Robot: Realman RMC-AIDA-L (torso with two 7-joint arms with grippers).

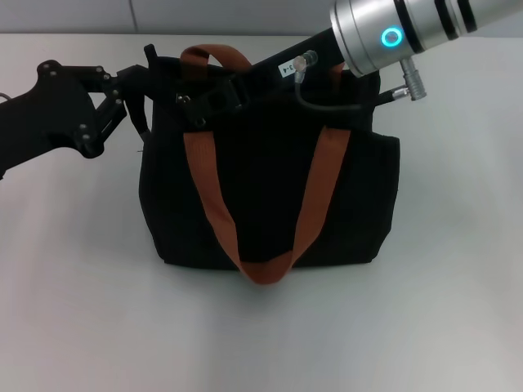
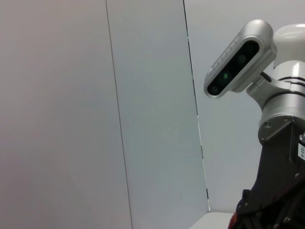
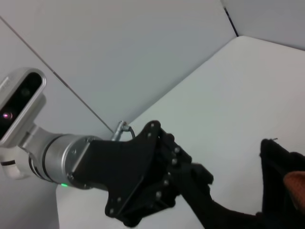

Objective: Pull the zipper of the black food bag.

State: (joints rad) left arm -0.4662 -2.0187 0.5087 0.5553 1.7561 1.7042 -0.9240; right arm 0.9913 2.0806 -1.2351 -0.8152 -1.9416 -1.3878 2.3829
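In the head view we see the black food bag (image 1: 270,188) standing upright on the white table (image 1: 73,310), about in the middle. Its two orange-brown straps (image 1: 245,204) hang down the front side and meet in a loop near the bottom. Our left gripper (image 1: 145,82) reaches in from the left and sits at the bag's top left corner, with its dark fingers against the fabric there. Its jaws are nearly shut, most likely pinching the fabric. Our right gripper (image 1: 214,102) comes in from the upper right, low over the top of the bag, and we cannot tell how its jaws stand. A small shiny bit near it may be the zipper (image 1: 181,100), but we are not sure. In the left wrist view we see a pale wall (image 2: 95,114) and the right arm's silver camera (image 2: 239,57). In the right wrist view we see the left arm's black gripper (image 3: 157,186) over the table, with a corner of the bag (image 3: 281,162) just beside it.
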